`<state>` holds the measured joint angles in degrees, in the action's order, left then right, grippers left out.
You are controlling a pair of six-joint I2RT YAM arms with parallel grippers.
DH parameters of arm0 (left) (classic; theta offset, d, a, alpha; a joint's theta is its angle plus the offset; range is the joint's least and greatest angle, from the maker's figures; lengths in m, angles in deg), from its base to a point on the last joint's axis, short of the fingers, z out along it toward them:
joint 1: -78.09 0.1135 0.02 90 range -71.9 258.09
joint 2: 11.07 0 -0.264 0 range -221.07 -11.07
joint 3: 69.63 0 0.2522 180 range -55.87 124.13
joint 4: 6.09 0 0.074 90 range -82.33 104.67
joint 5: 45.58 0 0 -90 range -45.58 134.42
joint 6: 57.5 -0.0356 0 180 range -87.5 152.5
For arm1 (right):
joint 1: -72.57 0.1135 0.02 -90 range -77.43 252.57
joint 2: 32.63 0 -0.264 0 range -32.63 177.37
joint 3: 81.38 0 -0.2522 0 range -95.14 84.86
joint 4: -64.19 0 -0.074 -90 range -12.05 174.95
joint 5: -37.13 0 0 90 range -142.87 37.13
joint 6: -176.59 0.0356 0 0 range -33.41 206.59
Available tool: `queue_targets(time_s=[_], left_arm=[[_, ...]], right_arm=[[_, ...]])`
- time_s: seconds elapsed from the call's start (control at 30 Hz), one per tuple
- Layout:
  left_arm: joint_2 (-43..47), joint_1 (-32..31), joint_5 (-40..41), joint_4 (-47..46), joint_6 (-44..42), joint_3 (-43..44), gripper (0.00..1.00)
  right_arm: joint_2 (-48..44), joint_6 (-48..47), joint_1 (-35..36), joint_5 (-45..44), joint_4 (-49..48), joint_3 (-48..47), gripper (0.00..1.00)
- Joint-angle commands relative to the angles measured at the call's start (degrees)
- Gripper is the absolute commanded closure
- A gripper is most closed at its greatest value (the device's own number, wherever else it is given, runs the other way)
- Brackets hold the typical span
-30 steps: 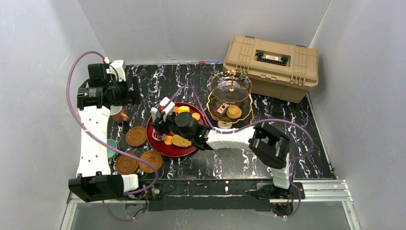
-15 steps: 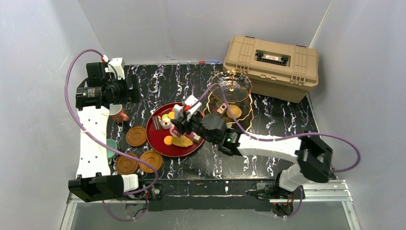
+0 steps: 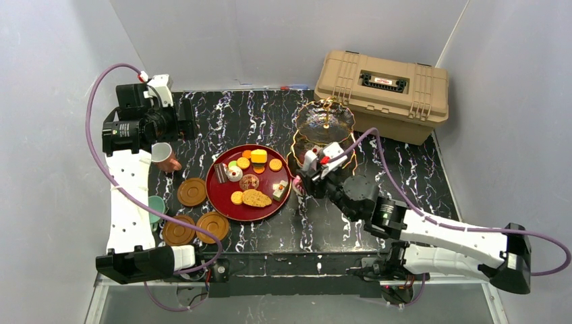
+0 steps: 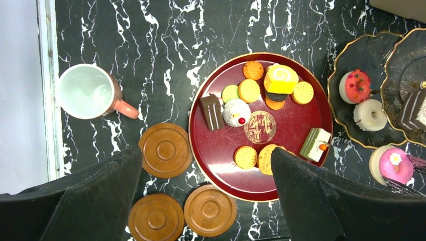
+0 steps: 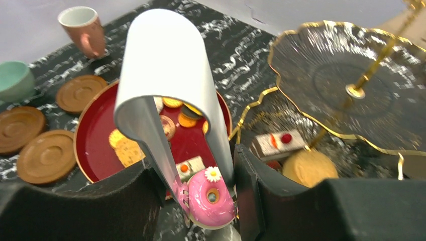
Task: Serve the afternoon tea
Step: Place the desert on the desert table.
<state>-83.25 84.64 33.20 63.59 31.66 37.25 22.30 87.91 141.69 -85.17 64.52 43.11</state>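
Top external view: the three-tier stand (image 3: 326, 125) stands toward the desk's far right corner and the red tray (image 3: 214, 196) sits mid-desk. The right tool (image 3: 316, 167) hangs at the stand's lowest tier, while the left tool (image 3: 181, 125) hovers near the far left corner.

Left wrist view: its fingers (image 4: 100, 196) are spread wide, gripping nothing. Below, many pastries (image 4: 248, 90) lie on the tray, three saucers (image 4: 165, 149) are bare, and the pinkish cup (image 4: 86, 91) stands by the left edge.

Right wrist view: the right tool is clamped on metal tongs (image 5: 166, 75), which pinch a pink doughnut (image 5: 208, 198) beside the lower tiers. Those tiers carry a few cakes (image 5: 274, 143); the top tier is bare. Serving looks early, with most pastries, that cup and the teal cup (image 5: 15, 80) unplaced.
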Motion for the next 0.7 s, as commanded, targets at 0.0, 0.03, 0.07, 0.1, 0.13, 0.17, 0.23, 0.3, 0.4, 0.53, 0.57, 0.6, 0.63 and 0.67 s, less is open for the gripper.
queue_targets(time_s=[0.0, 0.03, 0.07, 0.1, 0.13, 0.17, 0.23, 0.3, 0.4, 0.53, 0.57, 0.6, 0.63, 0.67], left_arm=[[-0.1, 0.3, -1.7, 1.3, 0.4, 2.9, 0.02], [-0.1, 0.3, -1.8, 1.3, 0.4, 3.1, 0.02], [-0.1, 0.3, -1.8, 1.4, 0.4, 3.2, 0.02], [-0.2, 0.2, -1.9, 1.3, 0.4, 3.5, 0.02], [-0.2, 0.2, -2.0, 1.4, 0.4, 3.4, 0.02], [-0.2, 0.3, -2.0, 1.4, 0.4, 3.5, 0.02], [-0.3, 0.3, -2.1, 1.3, 1.7, 3.5, 0.02], [-0.4, 0.3, -2.2, 1.4, 2.1, 3.6, 0.02], [-0.4, 0.3, -2.2, 1.3, 2.3, 4.0, 0.02], [-0.5, 0.3, -2.2, 1.3, 2.5, 4.4, 0.02], [-0.4, 0.3, -2.2, 1.4, 2.5, 4.4, 0.02], [-0.4, 0.3, -2.1, 1.4, 2.5, 4.4, 0.02], [-0.4, 0.3, -2.1, 1.5, 2.4, 4.4, 0.02], [-0.3, 0.3, -2.0, 1.6, 2.4, 4.3, 0.02]], right_arm=[[-5.0, 1.1, 0.1, -5.8, 6.3, 2.0, 0.72], [-6.0, 1.3, 0.1, -6.2, 7.5, 2.2, 0.72], [-7.0, 1.5, 0.1, -6.5, 8.5, 2.5, 0.72], [-7.9, 1.6, 0.1, -7.3, 9.9, 2.7, 0.72], [-8.7, 1.7, 0.1, -8.2, 10.4, 2.8, 0.72], [-9.4, 1.7, 0.1, -9.2, 11.5, 2.8, 0.72], [-10.3, 1.6, 0.1, -11.5, 12.8, 2.7, 0.72], [-10.5, 1.3, 0.1, -13.8, 13.3, 2.6, 0.72], [-10.0, 1.0, 0.0, -18.2, 13.3, 3.3, 0.72], [-9.1, -1.1, -0.9, -21.0, 9.0, 5.8, 0.71], [-8.9, -1.1, -1.7, -21.3, 7.6, 6.3, 0.71], [-8.5, -1.2, -2.4, -21.2, 6.5, 6.8, 0.71], [-8.1, -2.6, -3.4, -20.9, 5.5, 7.2, 0.71], [-7.8, -2.7, -4.4, -20.6, 4.7, 7.6, 0.71]])
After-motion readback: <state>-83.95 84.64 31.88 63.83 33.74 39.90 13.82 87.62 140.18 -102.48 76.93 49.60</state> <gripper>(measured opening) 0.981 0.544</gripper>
